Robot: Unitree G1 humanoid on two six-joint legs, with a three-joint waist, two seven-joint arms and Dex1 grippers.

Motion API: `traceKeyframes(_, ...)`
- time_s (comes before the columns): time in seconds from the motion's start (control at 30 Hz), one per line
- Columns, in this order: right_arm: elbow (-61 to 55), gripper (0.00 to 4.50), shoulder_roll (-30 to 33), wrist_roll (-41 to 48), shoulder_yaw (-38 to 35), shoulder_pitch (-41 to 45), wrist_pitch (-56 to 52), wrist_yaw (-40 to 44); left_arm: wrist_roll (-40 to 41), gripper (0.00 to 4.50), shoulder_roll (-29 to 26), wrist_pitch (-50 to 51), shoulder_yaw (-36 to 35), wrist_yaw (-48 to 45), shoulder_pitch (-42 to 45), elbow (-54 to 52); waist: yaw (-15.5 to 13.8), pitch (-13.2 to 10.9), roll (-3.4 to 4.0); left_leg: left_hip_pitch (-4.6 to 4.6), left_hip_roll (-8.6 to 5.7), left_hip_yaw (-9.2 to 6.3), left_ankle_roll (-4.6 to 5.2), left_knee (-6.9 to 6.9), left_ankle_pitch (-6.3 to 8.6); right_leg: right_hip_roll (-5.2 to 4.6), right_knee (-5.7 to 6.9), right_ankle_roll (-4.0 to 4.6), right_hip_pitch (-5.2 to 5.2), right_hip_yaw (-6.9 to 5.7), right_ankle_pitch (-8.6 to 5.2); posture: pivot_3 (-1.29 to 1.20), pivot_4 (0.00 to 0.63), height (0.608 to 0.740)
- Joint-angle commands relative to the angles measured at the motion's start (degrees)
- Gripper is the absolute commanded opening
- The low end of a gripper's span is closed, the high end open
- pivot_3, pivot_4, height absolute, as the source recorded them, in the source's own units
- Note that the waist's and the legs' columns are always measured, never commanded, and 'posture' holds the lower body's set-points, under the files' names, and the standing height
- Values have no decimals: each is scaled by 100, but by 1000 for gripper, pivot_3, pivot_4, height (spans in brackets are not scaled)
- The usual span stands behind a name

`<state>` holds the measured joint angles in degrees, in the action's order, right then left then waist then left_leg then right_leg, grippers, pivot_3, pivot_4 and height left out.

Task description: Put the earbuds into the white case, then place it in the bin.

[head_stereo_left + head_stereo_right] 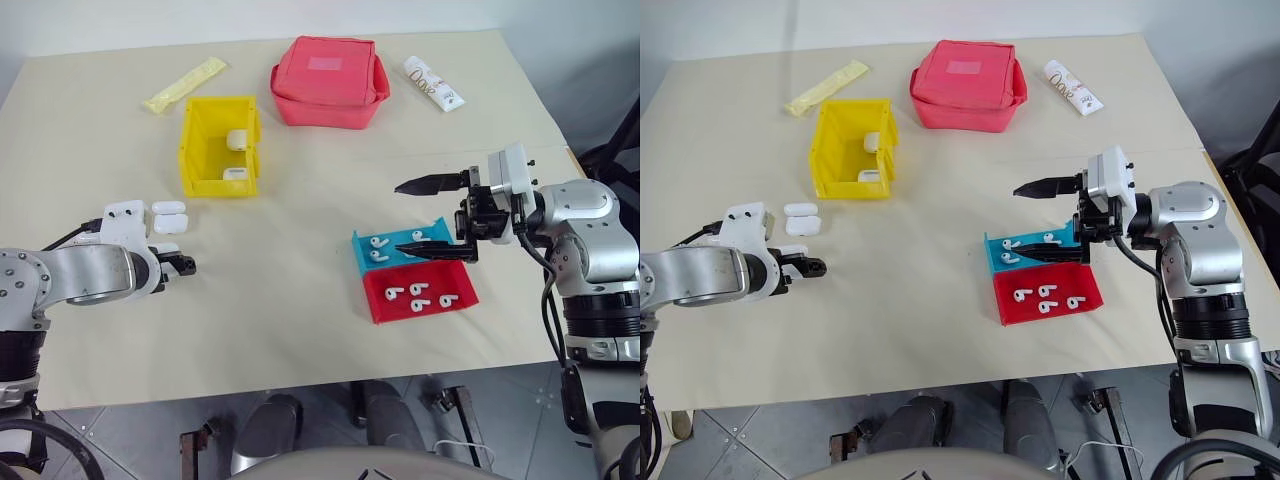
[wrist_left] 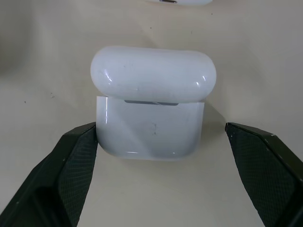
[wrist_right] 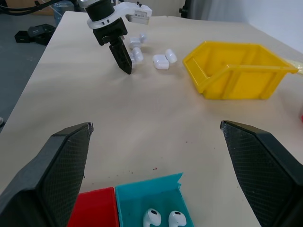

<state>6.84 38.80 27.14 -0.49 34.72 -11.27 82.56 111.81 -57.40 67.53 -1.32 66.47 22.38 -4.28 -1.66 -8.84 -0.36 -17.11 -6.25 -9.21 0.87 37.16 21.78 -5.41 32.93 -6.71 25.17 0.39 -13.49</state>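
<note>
The table (image 1: 300, 300) is carrying the yellow bin (image 1: 218, 145), which is sitting toward the far left with two white cases inside, while a blue tray (image 1: 395, 248) and a red tray (image 1: 415, 297) with earbuds (image 1: 378, 242) are lying to the right. The right gripper (image 1: 432, 215) is hovering over the blue tray with its jaws spread wide and nothing between them. The left gripper (image 2: 161, 156) is pointing down at a case (image 2: 151, 101) with its lid open, its fingers (image 2: 71, 161) standing apart on either side of it, one seeming to touch the case's side
</note>
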Motion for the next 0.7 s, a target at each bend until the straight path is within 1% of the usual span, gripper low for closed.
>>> traceKeyframes(0.03, -226, 4500, 104, 120, -185, 3, 4, -45, 119, 4457, -134, -93, 144, -83, 21, -29, -1, 2, 2, 0, 0, 1, 0, 0, 0, 0, 0, 0, 1, 0, 0, 0, 150, 740)
traceKeyframes(0.1, -242, 4500, 114, 128, -192, -9, -5, -51, 119, 4457, -189, -137, 168, -97, 8, -42, 0, 2, 2, 0, 0, 3, 0, 1, 0, 0, 2, 0, 3, 0, 0, 0, 150, 740)
traceKeyframes(0.13, -249, 4500, 120, 130, -195, -15, -9, -55, 119, 4273, -228, -173, 188, -94, 7, -56, 1, 2, 2, 0, 0, 4, 0, 0, 0, 0, 2, 0, 3, 0, 0, 0, 150, 740)
traceKeyframes(0.2, -254, 4500, 130, 128, -198, -21, -14, -69, 118, 3877, -344, -190, 238, -143, 8, -71, 3, 2, 2, -1, 0, 6, 0, 0, 0, 1, 3, 0, 5, 0, 0, 0, 150, 740)
traceKeyframes(0.27, -251, 4500, 139, 128, -197, -24, -13, -81, 118, 3284, -424, -207, 268, -209, 6, -75, 0, 2, 1, -2, 0, 8, 0, -1, 0, 1, 4, 0, 8, 1, 0, 0, 150, 740)
traceKeyframes(0.3, -252, 4500, 145, 131, -196, -26, -13, -86, 118, 2890, -459, -220, 275, -240, 1, -71, 0, 2, 1, -3, 0, 8, 0, 0, 0, 1, 4, 0, 8, 1, 0, 0, 150, 740)
traceKeyframes(0.33, -251, 4500, 150, 133, -195, -26, -14, -90, 118, 2756, -486, -232, 281, -264, -2, -65, 1, 2, 1, -3, 1, 8, 0, 0, 0, 2, 4, 0, 8, 1, 0, 0, 150, 740)
traceKeyframes(0.6, -245, 4500, 224, 125, -207, -34, -27, -113, 61, 2744, -921, -161, 221, -654, -196, -17, 9, 2, 0, -5, 2, 16, 0, -4, 0, 3, 7, 0, 17, 3, 0, 0, 150, 740)
traceKeyframes(0.7, -247, 4500, 251, 125, -215, -30, -40, -131, -136, 2744, -1100, 9, 226, -1051, -185, -98, 5, 3, 0, -6, 3, 17, 0, -3, 0, 3, 7, 0, 17, 3, 0, 0, 150, 740)
